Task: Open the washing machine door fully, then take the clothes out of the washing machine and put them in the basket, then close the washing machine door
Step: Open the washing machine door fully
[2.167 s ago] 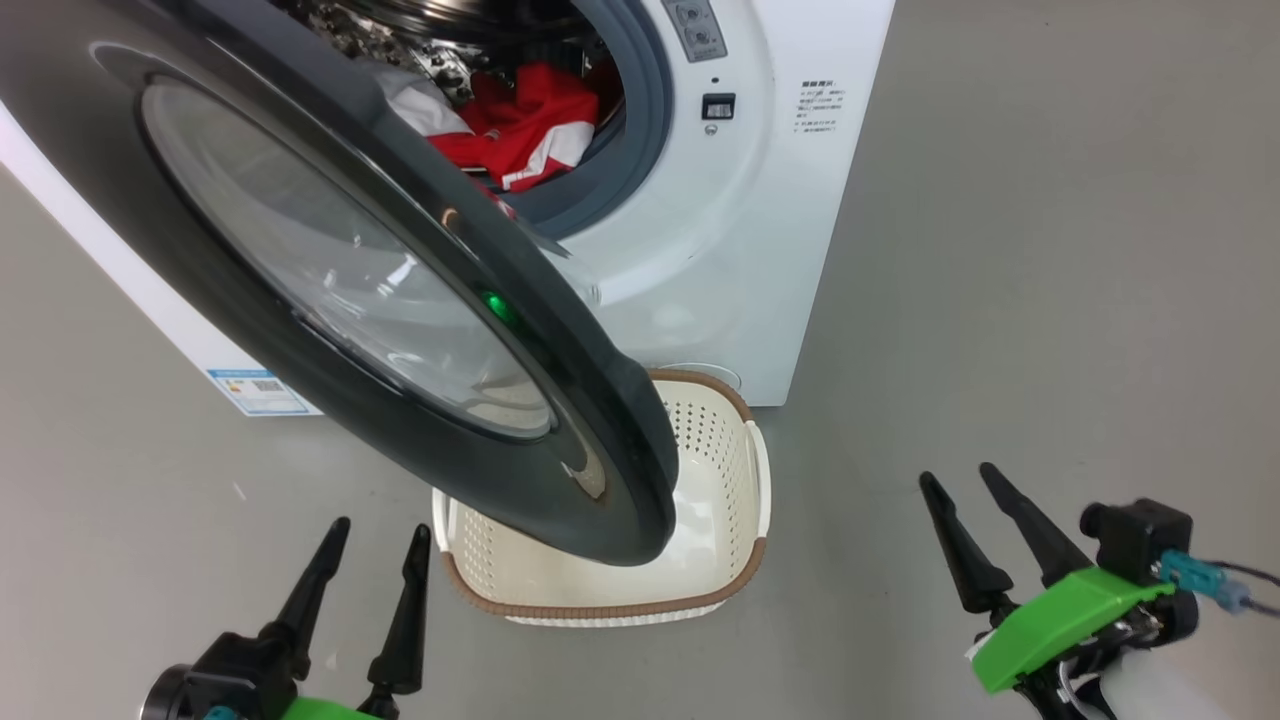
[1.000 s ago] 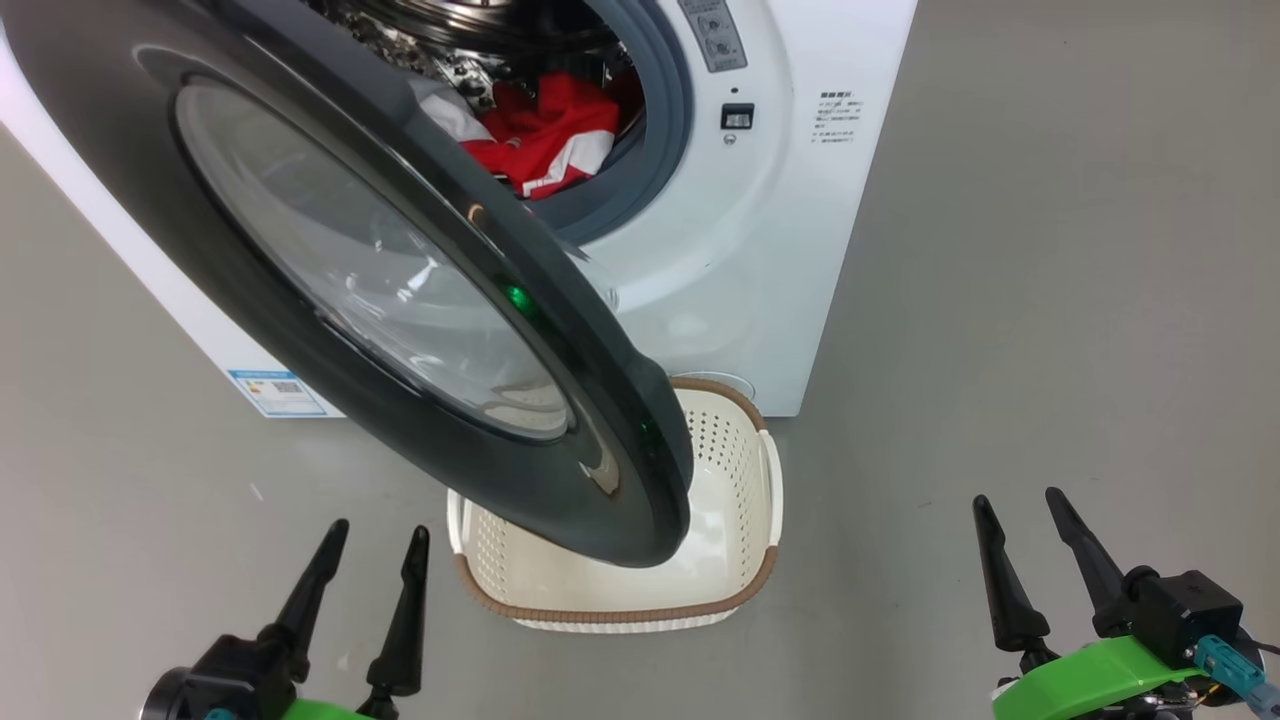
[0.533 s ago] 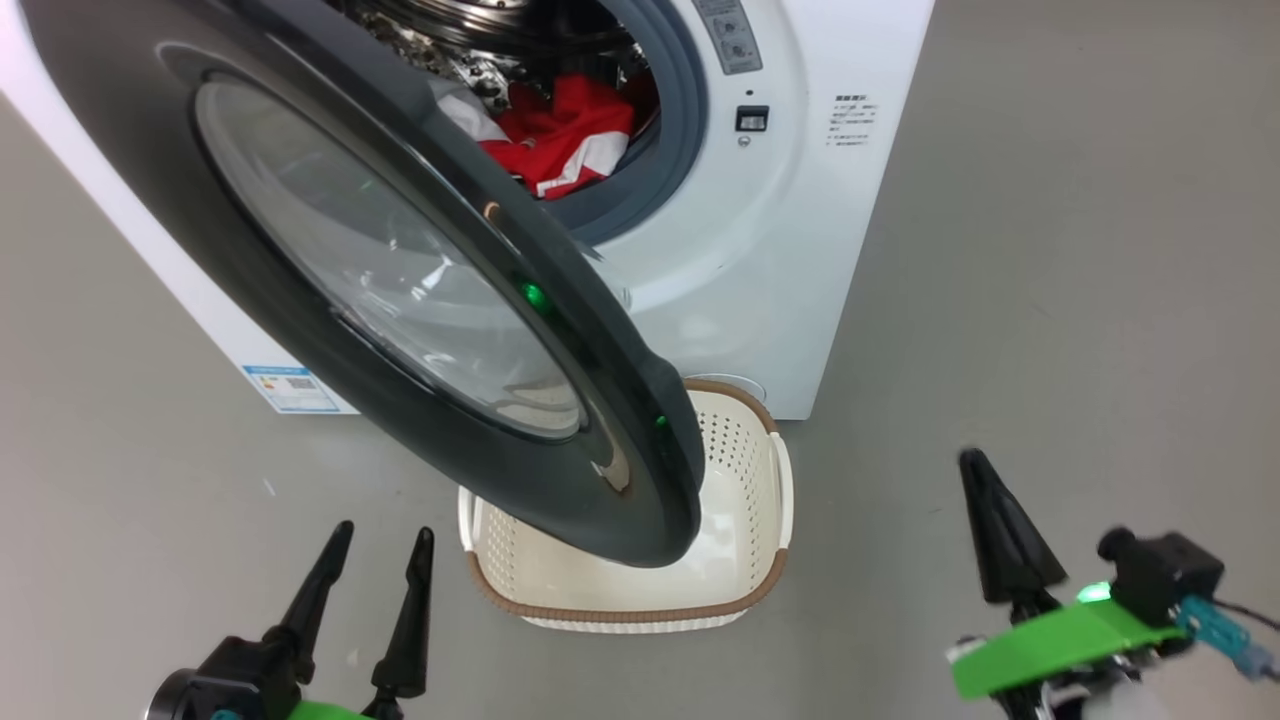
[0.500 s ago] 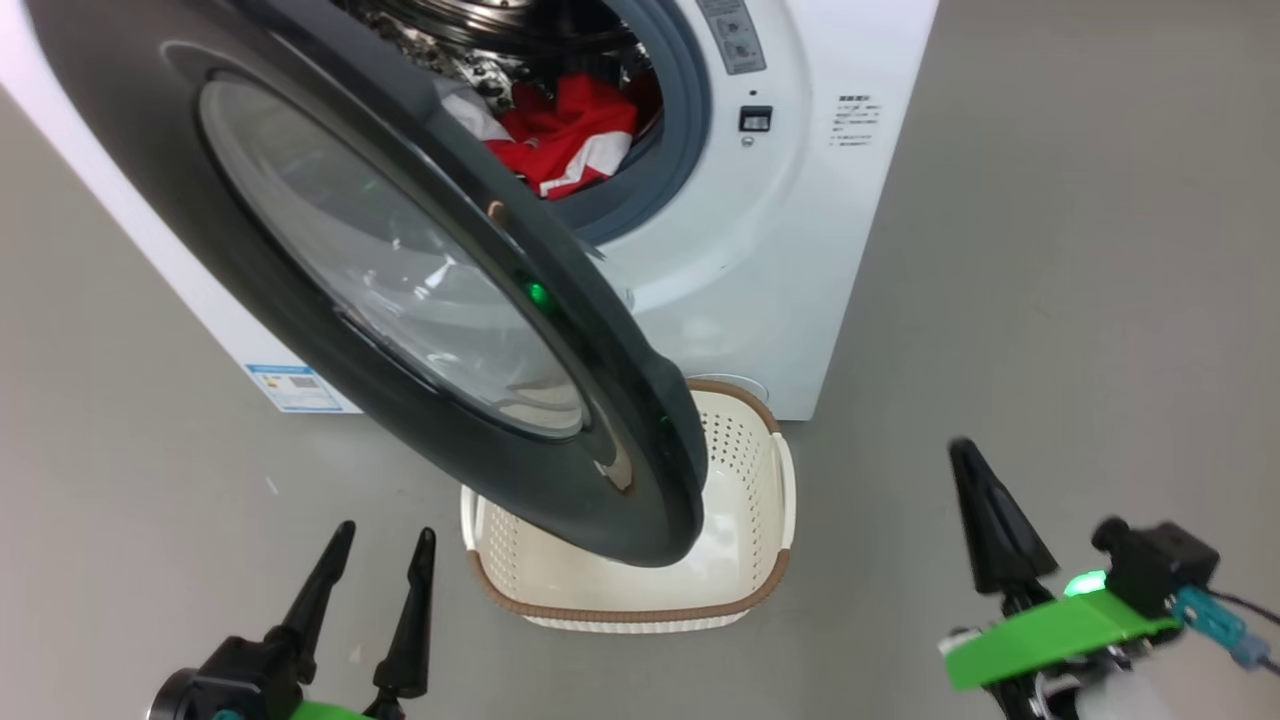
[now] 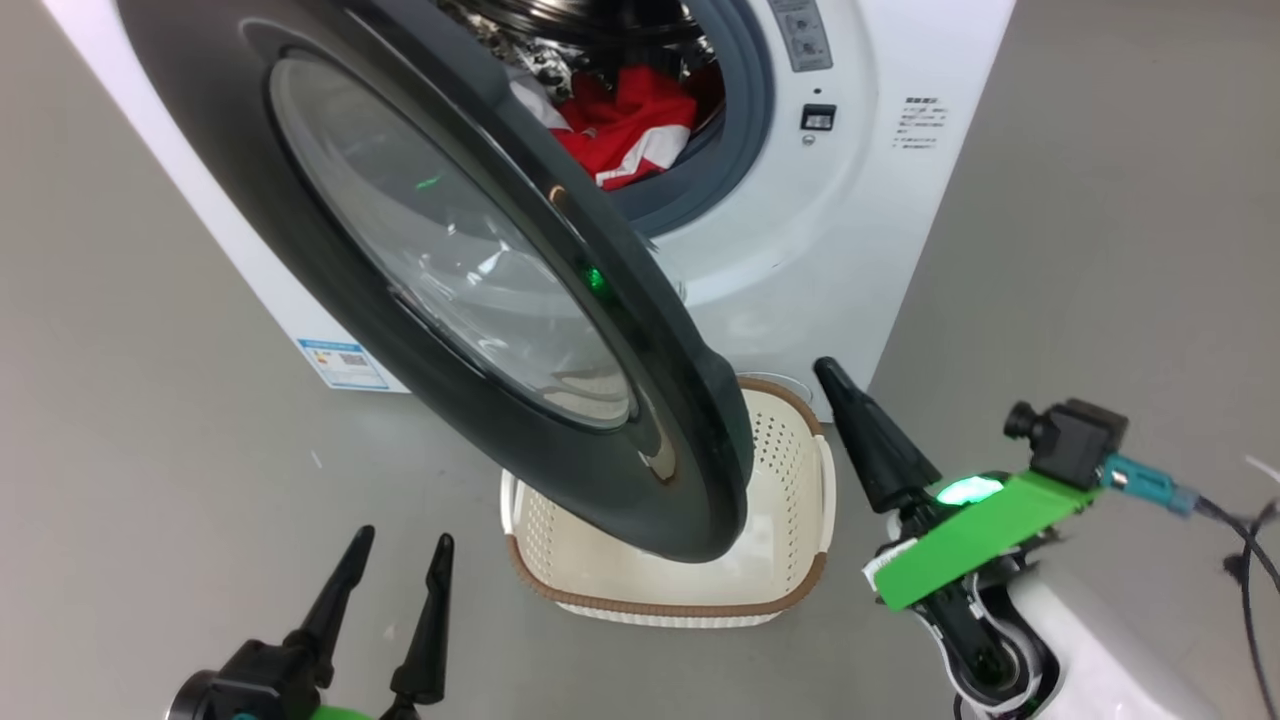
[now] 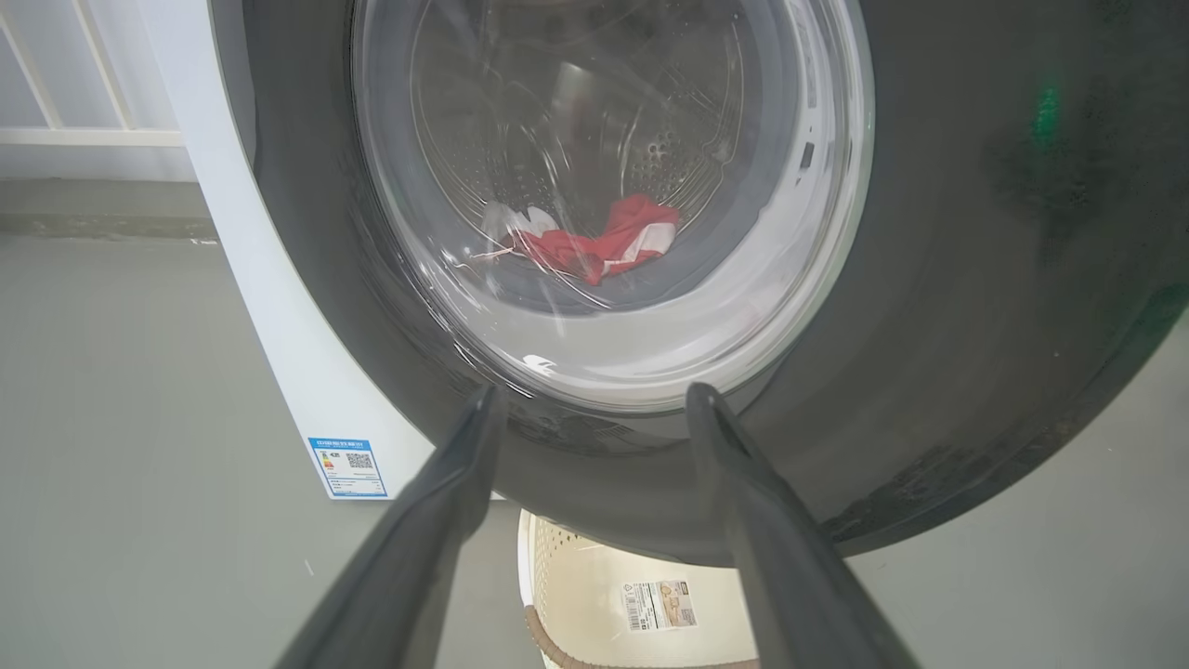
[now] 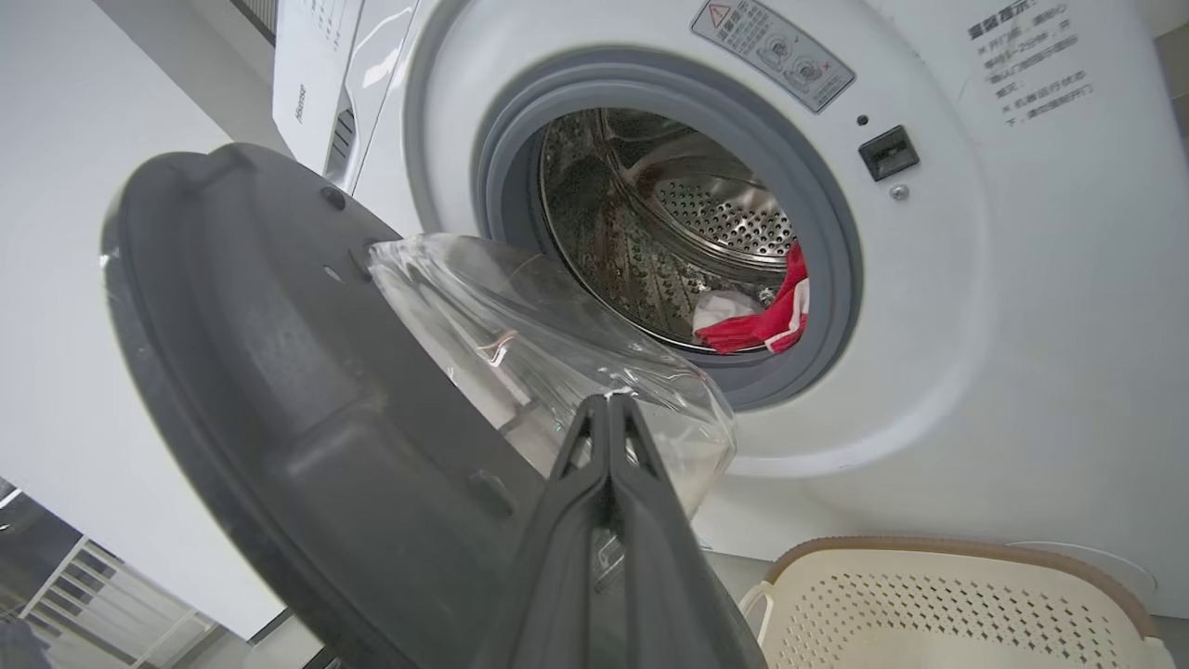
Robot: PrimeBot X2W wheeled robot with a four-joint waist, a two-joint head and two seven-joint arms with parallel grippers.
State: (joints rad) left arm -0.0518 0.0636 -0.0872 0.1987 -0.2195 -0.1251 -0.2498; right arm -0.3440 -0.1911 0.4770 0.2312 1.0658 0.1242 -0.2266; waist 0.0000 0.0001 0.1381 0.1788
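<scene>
The washing machine (image 5: 800, 250) stands with its black-rimmed washing machine door (image 5: 450, 270) swung partly open, its lower edge hanging over the cream basket (image 5: 785, 470) on the floor. Red and white clothes (image 5: 625, 125) lie in the steel drum (image 7: 687, 223). My right gripper (image 5: 835, 375) is shut and empty, just right of the door's free edge and beside the basket. In the right wrist view its tip (image 7: 606, 404) points at the door's glass bowl (image 7: 520, 344). My left gripper (image 5: 402, 537) stands open and empty, low in front of the door's outer face (image 6: 975, 279).
Grey floor lies all around the machine. A blue label (image 5: 340, 362) sits low on the machine's front. A black cable (image 5: 1250, 545) trails from the right wrist. The basket's paper label (image 6: 658, 604) shows under the door.
My right gripper has shut and moved forward and left, up to the door's free edge. The head camera has shifted, so the machine sits further right. The left gripper stays open.
</scene>
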